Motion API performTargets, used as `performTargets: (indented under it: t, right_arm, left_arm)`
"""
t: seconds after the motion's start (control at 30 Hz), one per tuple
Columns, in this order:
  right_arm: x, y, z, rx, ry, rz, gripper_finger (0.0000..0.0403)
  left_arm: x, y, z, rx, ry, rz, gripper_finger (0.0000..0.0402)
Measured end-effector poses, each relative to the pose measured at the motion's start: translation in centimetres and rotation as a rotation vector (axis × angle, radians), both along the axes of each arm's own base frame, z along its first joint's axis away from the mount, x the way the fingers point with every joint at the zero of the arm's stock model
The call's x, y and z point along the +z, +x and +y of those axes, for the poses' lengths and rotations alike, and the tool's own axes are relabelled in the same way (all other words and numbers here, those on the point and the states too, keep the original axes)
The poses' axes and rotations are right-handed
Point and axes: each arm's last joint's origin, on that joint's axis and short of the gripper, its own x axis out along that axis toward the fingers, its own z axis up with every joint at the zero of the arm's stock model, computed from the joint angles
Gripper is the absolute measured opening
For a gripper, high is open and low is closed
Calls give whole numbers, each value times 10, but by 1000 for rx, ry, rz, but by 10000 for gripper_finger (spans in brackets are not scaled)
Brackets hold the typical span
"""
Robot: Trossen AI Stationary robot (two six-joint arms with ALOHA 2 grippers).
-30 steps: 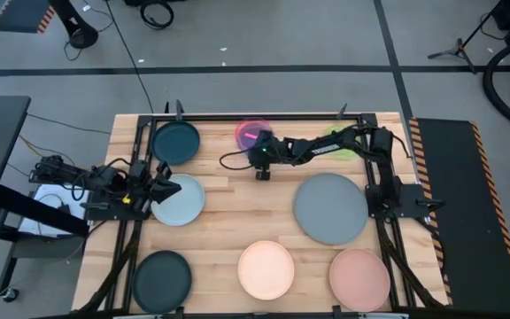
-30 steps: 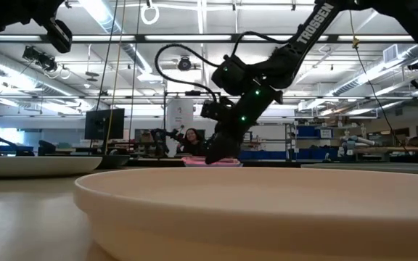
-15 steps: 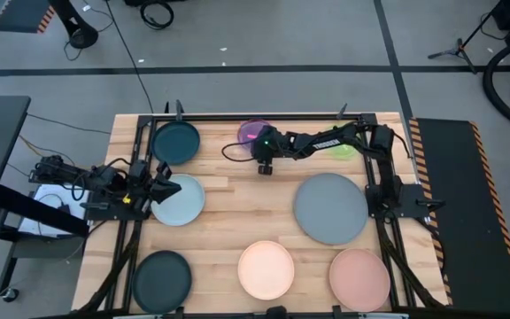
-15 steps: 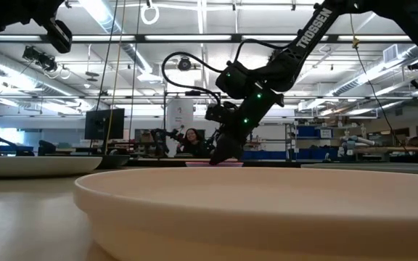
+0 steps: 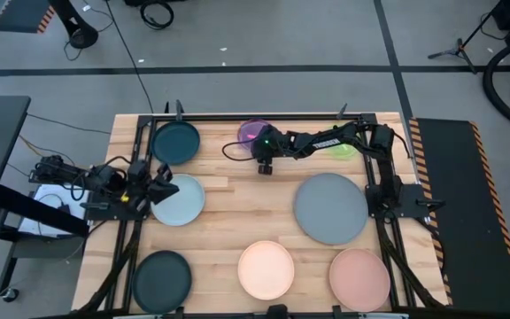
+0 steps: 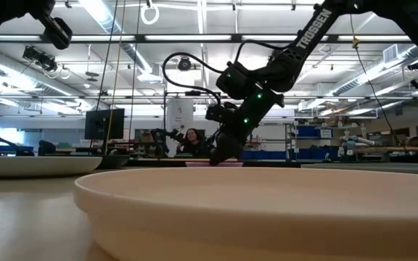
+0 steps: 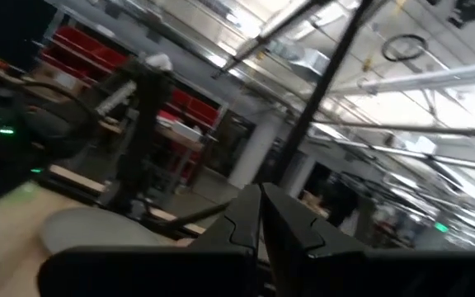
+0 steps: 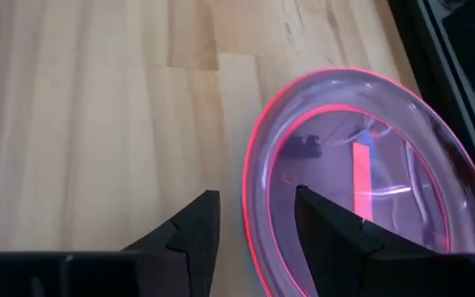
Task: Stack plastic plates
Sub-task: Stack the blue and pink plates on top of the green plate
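A small translucent red-pink plate (image 8: 361, 190) lies flat on the wooden table at the far middle (image 5: 250, 129). My right gripper (image 8: 254, 235) reaches over from the right and slants down at its near rim (image 8: 250, 210). It is open, one finger outside the rim and one over the plate's inside, with a gap showing on both sides. In the low view its tips (image 6: 216, 161) stand close to the table beside the plate (image 6: 229, 164). My left gripper (image 7: 260, 216) is shut on nothing, parked at the left edge (image 5: 168, 188) above a pale blue-grey plate (image 5: 181, 204).
Other plates lie singly: dark teal at far left (image 5: 176, 142) and near left (image 5: 162, 276), large grey at right (image 5: 330, 208), cream (image 5: 266, 269) and pink (image 5: 359, 277) near the front, and green (image 5: 343, 151) under the right arm. A dark frame (image 5: 264, 116) runs along the far edge.
My right gripper has swung a little toward the table's far edge, closer over the red-pink plate's rim, and has then held still. Its fingers keep the same gap. My left gripper has rolled slightly in place.
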Motion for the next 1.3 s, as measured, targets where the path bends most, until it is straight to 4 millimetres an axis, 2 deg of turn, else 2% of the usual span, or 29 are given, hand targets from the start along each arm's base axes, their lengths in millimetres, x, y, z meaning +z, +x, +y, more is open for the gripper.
performTargets:
  t: [0.27, 0.47, 0.87, 1.07, 1.3]
  right_arm:
    - [-1, -4, -7, -47, 44, -5, 164]
    - [-6, -9, -5, -14, 40, 90, 164]
    - [-6, -11, -7, 46, -8, 132, 164]
    - [-7, -12, -6, 89, -35, 166, 148]
    - [-9, -18, -6, 40, -44, 248, 143]
  left_arm:
    - [1, -1, 0, -17, 1, -17, 23]
    - [3, -1, 0, -19, -10, -31, 23]
    - [3, -1, 0, -4, 26, -34, 23]
    - [3, -1, 0, -4, 26, -34, 23]
    - [2, -1, 0, -3, 32, -28, 23]
